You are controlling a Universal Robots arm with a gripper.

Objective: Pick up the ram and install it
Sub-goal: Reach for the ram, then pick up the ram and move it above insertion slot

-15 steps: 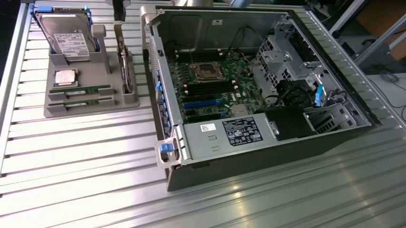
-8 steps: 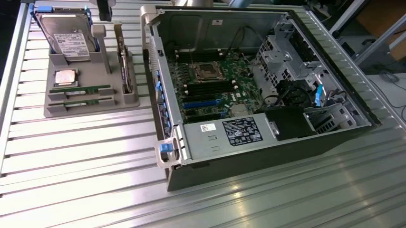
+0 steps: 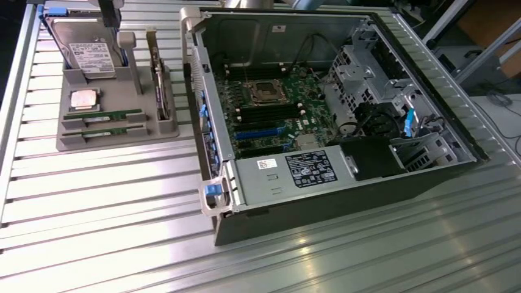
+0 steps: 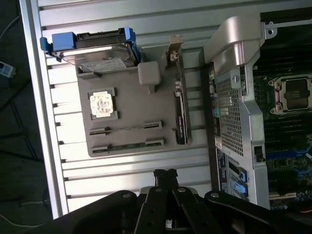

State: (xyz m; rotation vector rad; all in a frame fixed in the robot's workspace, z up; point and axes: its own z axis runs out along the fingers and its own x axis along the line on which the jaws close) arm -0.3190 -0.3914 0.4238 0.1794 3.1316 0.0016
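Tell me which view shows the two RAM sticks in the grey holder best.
The exterior view: the RAM sticks show their green faces, standing in the grey holder. In the wrist view the RAM sticks appear edge-on, as thin strips.

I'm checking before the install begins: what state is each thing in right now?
gripper: shut, holding nothing.
ram sticks: both lying in slots of the tray, not installed.
processor: lying in the tray.
computer case: side open.
memory slots: empty.
processor socket: empty.
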